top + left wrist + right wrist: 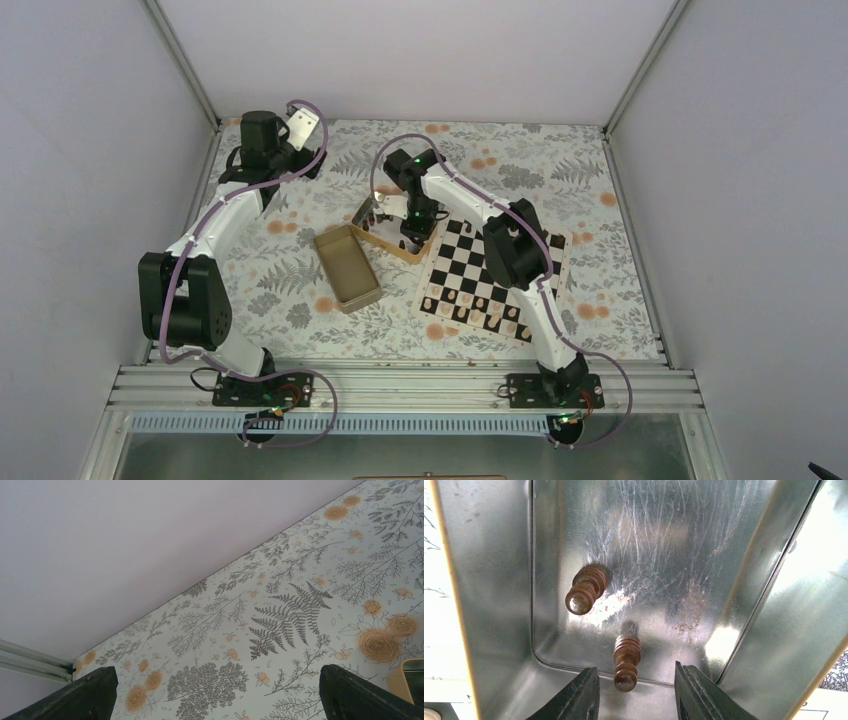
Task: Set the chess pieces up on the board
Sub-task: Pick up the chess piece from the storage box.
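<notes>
My right gripper (636,680) is open and reaches down into a golden tin box (372,226) left of the board (556,290). Two dark brown pawns stand on the tin's metal floor. One pawn (626,662) stands between my open fingers, touching neither. The other pawn (585,589) stands farther in, to the left. In the top view the right gripper (405,225) is over that tin. Several small pieces (470,310) stand on the board's near rows. My left gripper (215,690) is open and empty over the floral cloth at the far left (265,160).
A second golden tin (347,267) lies open left of the board, near the table's middle. The first tin's corner shows at the right edge of the left wrist view (407,677). The tin's walls (489,580) close in on my right gripper. Grey walls enclose the table.
</notes>
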Available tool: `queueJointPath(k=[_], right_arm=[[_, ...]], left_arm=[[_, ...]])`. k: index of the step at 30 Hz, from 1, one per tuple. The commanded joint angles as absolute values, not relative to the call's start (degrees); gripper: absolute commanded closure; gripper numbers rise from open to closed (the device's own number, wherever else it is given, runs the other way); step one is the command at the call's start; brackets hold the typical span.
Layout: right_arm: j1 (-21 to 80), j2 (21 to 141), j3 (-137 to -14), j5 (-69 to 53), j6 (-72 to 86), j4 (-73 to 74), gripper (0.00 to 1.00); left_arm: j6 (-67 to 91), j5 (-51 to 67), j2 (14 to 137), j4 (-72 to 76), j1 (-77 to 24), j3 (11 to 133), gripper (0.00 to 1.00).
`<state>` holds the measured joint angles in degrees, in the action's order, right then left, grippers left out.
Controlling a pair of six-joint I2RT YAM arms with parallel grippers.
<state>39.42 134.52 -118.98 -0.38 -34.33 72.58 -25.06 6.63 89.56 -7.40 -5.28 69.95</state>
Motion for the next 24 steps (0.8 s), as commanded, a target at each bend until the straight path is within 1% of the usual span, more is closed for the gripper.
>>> queueJointPath(k=[1, 14, 24], right_arm=[[39.97, 135.60, -119.61, 0.79, -33.66, 73.74, 0.59], [39.91, 135.95, -118.34, 0.00, -34.26, 73.74, 0.59], [39.82, 136.95, -117.77, -0.35, -34.91, 73.74, 0.62]], left_arm=[[-25.66, 6.99, 87.46, -6.15, -4.91, 69.65, 0.00], [-25.55, 7.30, 87.15, -6.09, -4.84, 69.51, 0.00], [-25.58, 7.29, 87.44, -5.89, -4.75, 69.35, 0.00]])
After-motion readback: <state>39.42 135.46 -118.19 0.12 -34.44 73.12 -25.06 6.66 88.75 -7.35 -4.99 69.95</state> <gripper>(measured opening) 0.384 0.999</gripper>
